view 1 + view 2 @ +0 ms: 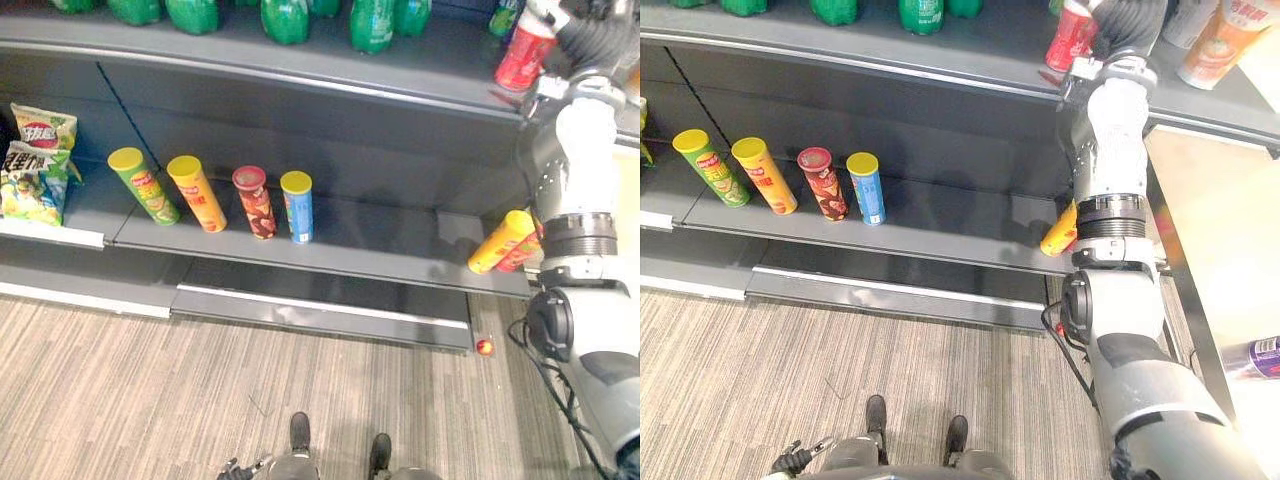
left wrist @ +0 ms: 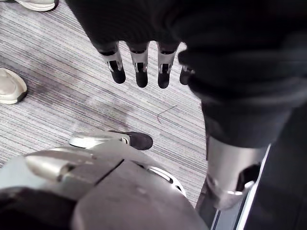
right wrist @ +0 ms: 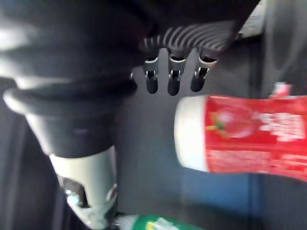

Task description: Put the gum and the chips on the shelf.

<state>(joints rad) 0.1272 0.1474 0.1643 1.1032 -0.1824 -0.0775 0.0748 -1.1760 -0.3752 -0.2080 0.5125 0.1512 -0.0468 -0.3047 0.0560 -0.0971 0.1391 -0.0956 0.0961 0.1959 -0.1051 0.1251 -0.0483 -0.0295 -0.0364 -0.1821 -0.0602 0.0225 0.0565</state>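
Four chip cans (image 1: 198, 195) stand in a row on the middle shelf (image 1: 380, 232), left of centre, with snack bags (image 1: 35, 165) at far left. Bottles (image 1: 285, 18) line the upper shelf (image 1: 200, 55) along the top. Two cans (image 1: 503, 242) stand at the middle shelf's right end. Upper right, a lone can (image 1: 525, 60) is just beside the right robot hand (image 3: 173, 76).

Shop: stocked shelves (image 1: 370, 235) of snack tubes (image 1: 297, 208)

Robot, right arm (image 1: 1110, 140): silver-grey tubular shell, black ribbed collar, dark round joint housing. Left hand (image 2: 140, 64) and right hand (image 3: 173, 81): dark ribbed cover, silver fingers, dark tips.
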